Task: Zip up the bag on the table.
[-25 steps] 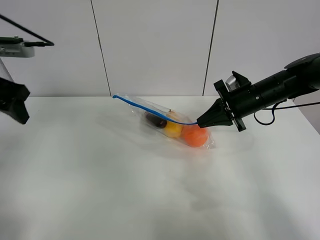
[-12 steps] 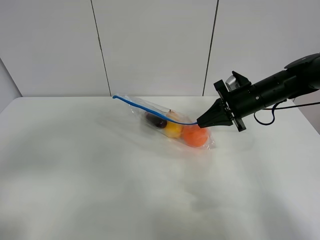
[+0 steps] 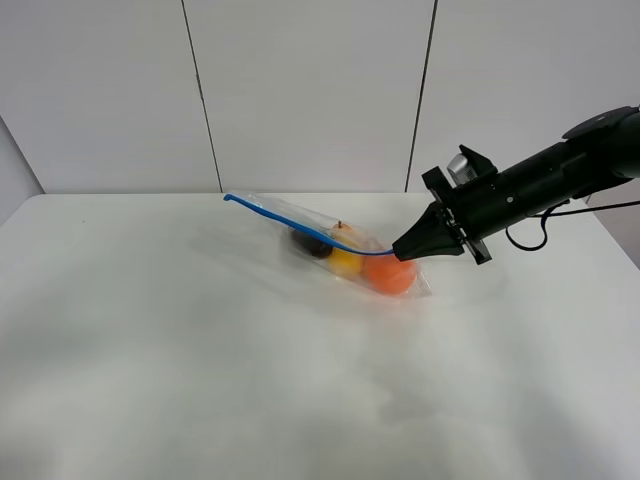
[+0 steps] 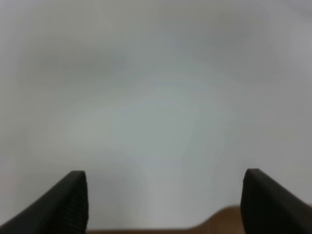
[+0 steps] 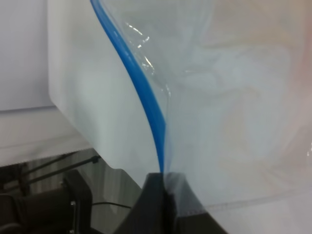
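Right black gripper (image 3: 400, 247) pinches tight on the blue zipper strip (image 3: 300, 221) of the clear crinkly fruit-filled bag (image 3: 345, 250), mid-table (image 3: 150, 350). Risk: slippery plastic could slide free, leaving the seal gaping.

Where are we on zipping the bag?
Looks nearly done: the right tool is pinched shut on the blue zipper strip at the orange-fruit end of the clear plastic bag. Whether it is fully sealed isn't visible. Left: release. The left tool is open, away from the bag.
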Robot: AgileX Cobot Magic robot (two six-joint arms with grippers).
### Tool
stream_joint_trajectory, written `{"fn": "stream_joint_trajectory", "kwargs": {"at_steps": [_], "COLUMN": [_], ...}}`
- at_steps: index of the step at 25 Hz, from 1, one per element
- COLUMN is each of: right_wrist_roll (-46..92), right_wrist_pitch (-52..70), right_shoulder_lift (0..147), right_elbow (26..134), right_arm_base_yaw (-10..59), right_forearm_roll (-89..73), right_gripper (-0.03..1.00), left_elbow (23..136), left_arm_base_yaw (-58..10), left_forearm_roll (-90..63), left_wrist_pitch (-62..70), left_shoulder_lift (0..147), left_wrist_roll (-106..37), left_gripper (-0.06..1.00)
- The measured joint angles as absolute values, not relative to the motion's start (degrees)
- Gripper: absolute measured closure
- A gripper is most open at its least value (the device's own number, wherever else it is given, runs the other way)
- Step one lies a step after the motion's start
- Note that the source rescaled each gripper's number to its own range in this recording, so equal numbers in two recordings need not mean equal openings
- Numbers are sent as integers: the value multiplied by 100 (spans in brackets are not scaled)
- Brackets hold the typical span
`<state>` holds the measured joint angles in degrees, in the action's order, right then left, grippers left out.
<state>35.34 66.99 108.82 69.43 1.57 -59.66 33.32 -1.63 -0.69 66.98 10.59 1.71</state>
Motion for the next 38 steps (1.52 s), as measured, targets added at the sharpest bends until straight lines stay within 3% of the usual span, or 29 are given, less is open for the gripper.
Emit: {"fn": "stream_joint_trajectory", "kwargs": {"at_steps": [4,6,10,13,25,30,38], "right_wrist_roll": [3523,3495,3376,3152,1169,1059,932], "right_wrist_pitch": [6695,6695,6695,6748,6920,6932,6940], "right_shoulder_lift": [10882,10882,10882,10882,10860,10860,10749], "right_elbow": [6943,6943,6943,7066,9603,9793,9793], "right_arm_base_yaw": [332,338,350,350,357,291,-5], "right_forearm_roll": [-5966,-5959,-5855,-5619,-2367,-857,-580], "right_gripper": [87,69,17,3,1,1,1], "left_elbow": [3332,3332,3322,3322,3322,3322,3322], "left_arm_base_yaw": [-163,-163,-163,-163,-163,-163,-163], "left_forearm_roll": [-80,-80,-80,-80,-80,-80,-80], "left_wrist_pitch": [6698,6698,6692,6699,6694,6694,6694], "left_shoulder_lift": [606,533,454,257,-21,-21,-21], "left_wrist_roll": [190,192,197,204,239,244,252], "left_gripper": [0,0,0,0,0,0,0]}}
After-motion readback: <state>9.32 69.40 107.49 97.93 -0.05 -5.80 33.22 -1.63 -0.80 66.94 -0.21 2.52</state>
